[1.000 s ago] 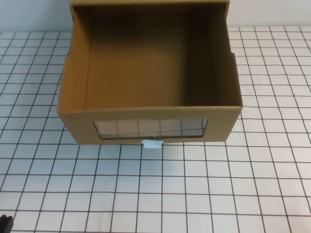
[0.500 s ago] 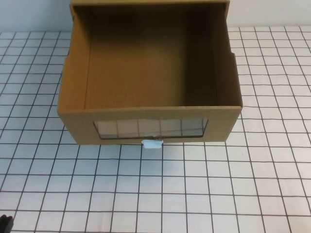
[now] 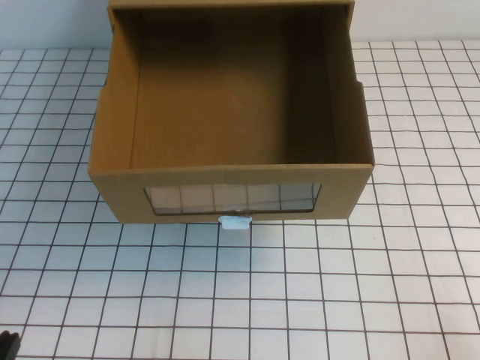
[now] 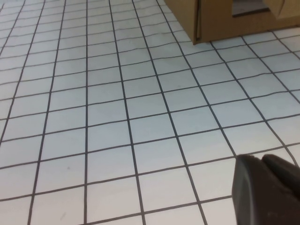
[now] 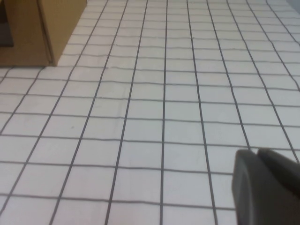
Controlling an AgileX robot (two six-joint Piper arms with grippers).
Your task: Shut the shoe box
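The shoe box [image 3: 225, 184] is a brown cardboard drawer, pulled out toward me from its sleeve with its inside open and empty. Its front has a clear window [image 3: 232, 197] with a small white pull tab [image 3: 235, 222] below it. My left gripper [image 4: 260, 159] is shut and empty, low over the table near the front left corner; a sliver of it shows in the high view [image 3: 6, 345]. A corner of the box shows far off in the left wrist view [image 4: 225, 21]. My right gripper [image 5: 257, 152] is shut and empty, far from the box corner [image 5: 42, 28]; it is out of the high view.
The table [image 3: 337, 300] is white with a black grid. The box's outer sleeve [image 3: 345, 45] stands at the back against a pale wall. Open table lies in front of the box and on both sides.
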